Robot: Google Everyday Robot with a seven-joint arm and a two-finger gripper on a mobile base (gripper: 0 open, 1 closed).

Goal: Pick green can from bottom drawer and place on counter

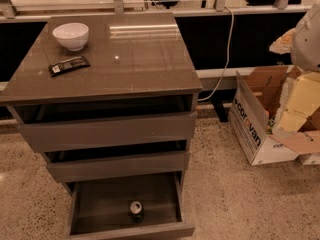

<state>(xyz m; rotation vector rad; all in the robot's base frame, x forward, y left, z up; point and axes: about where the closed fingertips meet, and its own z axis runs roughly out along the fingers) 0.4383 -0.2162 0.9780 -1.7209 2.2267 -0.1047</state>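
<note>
The green can (136,211) stands upright in the open bottom drawer (100,199), near its front wall and right of middle; its silver top faces up. The counter (130,59) is the glossy brown-grey top of the grey cabinet. My gripper (294,108) hangs at the far right of the view, over the cardboard boxes, well away from the drawer and higher than the counter. It holds nothing that I can see.
A white bowl (71,35) and a dark snack bar (69,65) lie on the counter's left part. The two upper drawers (107,131) stand slightly open. Open cardboard boxes (260,119) sit on the floor to the right. A cable (227,54) hangs behind the cabinet.
</note>
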